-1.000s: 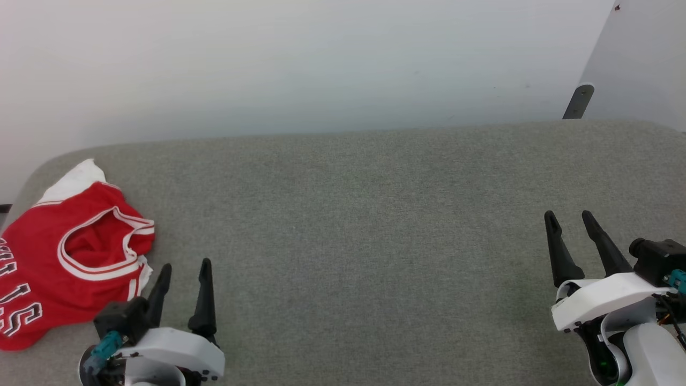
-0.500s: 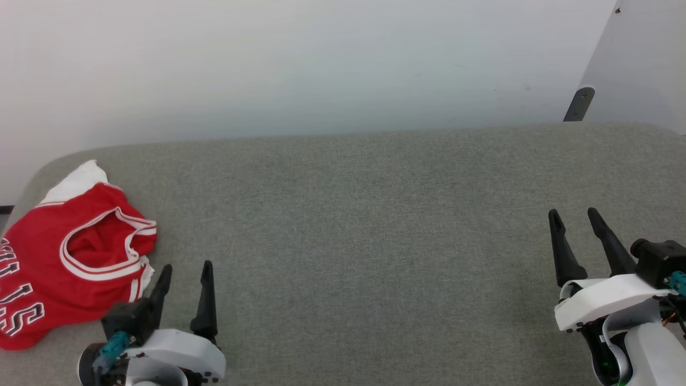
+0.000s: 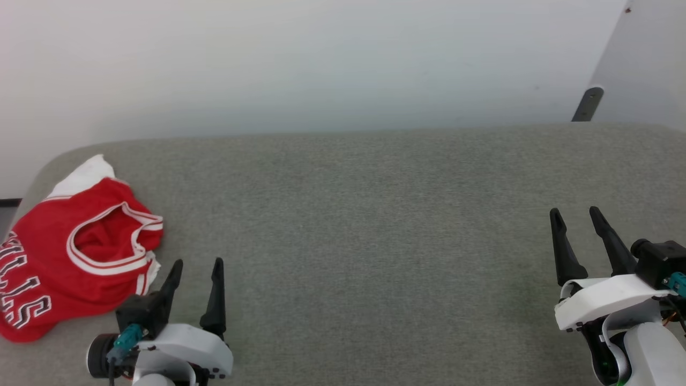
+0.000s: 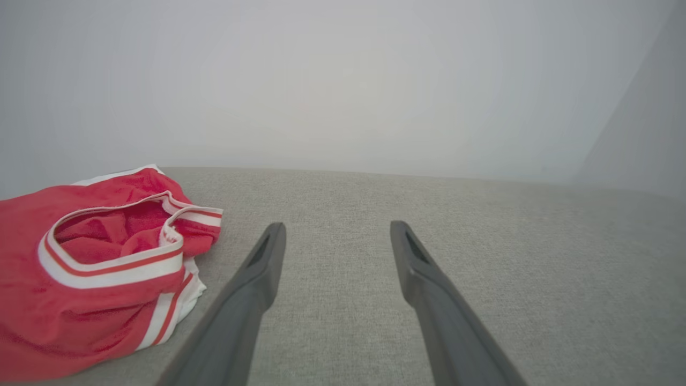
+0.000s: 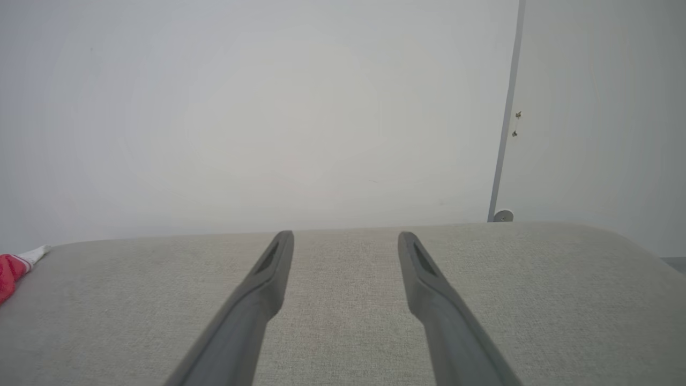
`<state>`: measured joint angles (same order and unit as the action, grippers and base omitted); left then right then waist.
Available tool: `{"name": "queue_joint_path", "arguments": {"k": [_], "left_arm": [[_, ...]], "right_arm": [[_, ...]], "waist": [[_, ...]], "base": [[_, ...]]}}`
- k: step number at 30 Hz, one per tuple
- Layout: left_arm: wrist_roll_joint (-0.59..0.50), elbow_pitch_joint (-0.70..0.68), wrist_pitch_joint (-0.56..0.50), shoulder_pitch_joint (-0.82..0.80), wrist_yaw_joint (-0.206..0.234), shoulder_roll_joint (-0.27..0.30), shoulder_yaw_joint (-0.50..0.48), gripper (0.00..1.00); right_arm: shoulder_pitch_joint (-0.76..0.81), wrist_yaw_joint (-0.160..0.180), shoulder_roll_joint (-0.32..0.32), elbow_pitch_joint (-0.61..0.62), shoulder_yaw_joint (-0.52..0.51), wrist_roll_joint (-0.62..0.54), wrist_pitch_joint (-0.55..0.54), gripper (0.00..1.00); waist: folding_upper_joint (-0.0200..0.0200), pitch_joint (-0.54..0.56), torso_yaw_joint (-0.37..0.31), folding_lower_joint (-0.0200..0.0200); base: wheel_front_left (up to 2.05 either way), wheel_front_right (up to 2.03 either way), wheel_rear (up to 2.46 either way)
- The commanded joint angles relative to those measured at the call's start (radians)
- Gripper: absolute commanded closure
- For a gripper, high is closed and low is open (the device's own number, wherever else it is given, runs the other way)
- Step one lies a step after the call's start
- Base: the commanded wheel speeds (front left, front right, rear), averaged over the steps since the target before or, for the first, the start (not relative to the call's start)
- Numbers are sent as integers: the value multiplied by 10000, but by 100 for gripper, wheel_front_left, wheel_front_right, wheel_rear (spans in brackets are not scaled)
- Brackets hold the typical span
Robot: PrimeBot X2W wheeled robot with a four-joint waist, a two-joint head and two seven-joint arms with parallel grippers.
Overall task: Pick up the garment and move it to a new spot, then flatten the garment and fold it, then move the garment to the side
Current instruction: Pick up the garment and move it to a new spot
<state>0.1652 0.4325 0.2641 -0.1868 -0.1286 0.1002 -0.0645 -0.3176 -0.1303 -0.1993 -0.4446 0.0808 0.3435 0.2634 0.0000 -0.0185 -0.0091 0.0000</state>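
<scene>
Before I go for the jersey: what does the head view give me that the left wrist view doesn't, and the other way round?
Head view: black lettering on the garment, the right gripper open above the bare grey surface far from the garment, and a dark bracket at the back. Left wrist view: a close look at the folded striped trim. Both: the crumpled garment and the open left gripper beside it, holding nothing.
</scene>
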Motion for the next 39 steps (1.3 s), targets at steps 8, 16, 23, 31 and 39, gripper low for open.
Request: {"name": "queue_joint_path", "arguments": {"k": [8, 16, 23, 31, 39], "left_arm": [[-26, 182, 6, -172, -28, -31, -13, 0], [-137, 422, 5, -9, 31, -28, -204, 0], [-249, 533, 5, 95, 69, -36, -221, 0], [108, 26, 5, 476, 251, -125, -722, 0], [389, -1124, 5, 1366, 597, -361, -1457, 0]], "right_arm": [[80, -8, -10, 30, 9, 131, 13, 0], [239, -8, 84, -16, 335, 234, 13, 0], [421, -8, 214, -58, 462, 420, 13, 0], [-139, -6, 436, -270, 1417, 514, 13, 0], [-1228, -6, 450, -926, 3017, 1048, 12, 0]], "waist": [[0, 40, 1079, 0], [0, 207, 2681, 0], [0, 456, 4312, 0], [0, 204, 5343, 0], [0, -187, 5574, 0]], "base": [[0, 0, 0], [0, 0, 0], [0, 0, 0], [0, 0, 0], [0, 0, 0]]}}
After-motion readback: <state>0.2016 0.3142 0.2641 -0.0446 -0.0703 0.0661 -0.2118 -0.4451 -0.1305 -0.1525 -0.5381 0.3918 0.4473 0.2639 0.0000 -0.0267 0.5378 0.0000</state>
